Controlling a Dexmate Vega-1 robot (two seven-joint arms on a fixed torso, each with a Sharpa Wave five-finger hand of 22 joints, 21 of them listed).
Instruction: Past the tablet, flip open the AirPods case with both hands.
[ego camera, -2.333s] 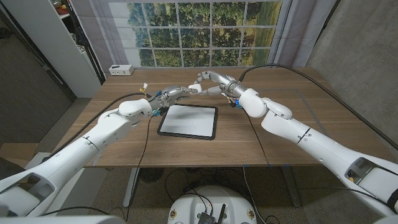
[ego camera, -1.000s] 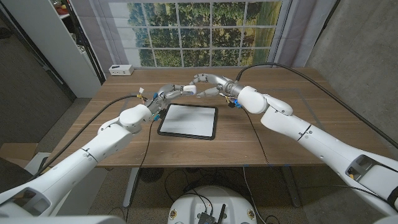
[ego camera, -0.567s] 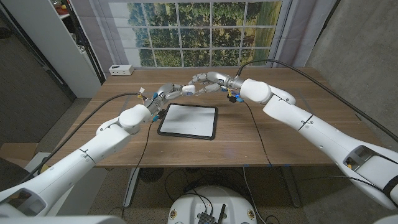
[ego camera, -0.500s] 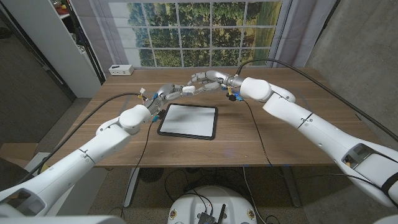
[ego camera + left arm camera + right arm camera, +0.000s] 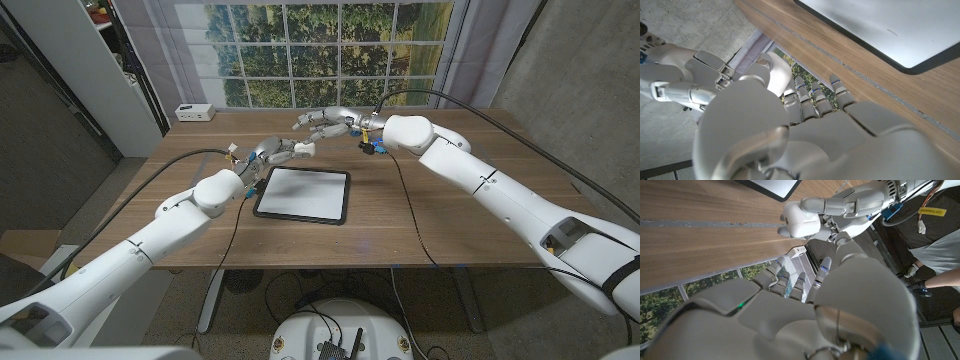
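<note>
A large gridded window (image 5: 325, 52) showing green trees fills the far wall, with pale curtains at its sides, a grey concrete wall on the right and a white cabinet (image 5: 95, 75) on the left; below it stands the wooden worktop (image 5: 450, 215), brown with a visible grain; a small white box (image 5: 195, 112) sits at its far left corner, and black cables trail across the wood from both arms. The tablet (image 5: 303, 194), dark-framed with a pale screen, lies flat near the middle of the worktop. Past it, above the far part of the wood, the left robot hand (image 5: 283, 151) holds the AirPods case (image 5: 304, 149), a small white rounded case, at its fingertips; in the right wrist view the case (image 5: 800, 219) is gripped between the fingers and looks closed, though the lid seam is too small to tell. The right robot hand (image 5: 322, 120) hangs just beyond and above the case, apart from it, fingers loosely spread and holding nothing. In the right wrist view a person in a dark shirt (image 5: 935, 240) stands at the edge.
</note>
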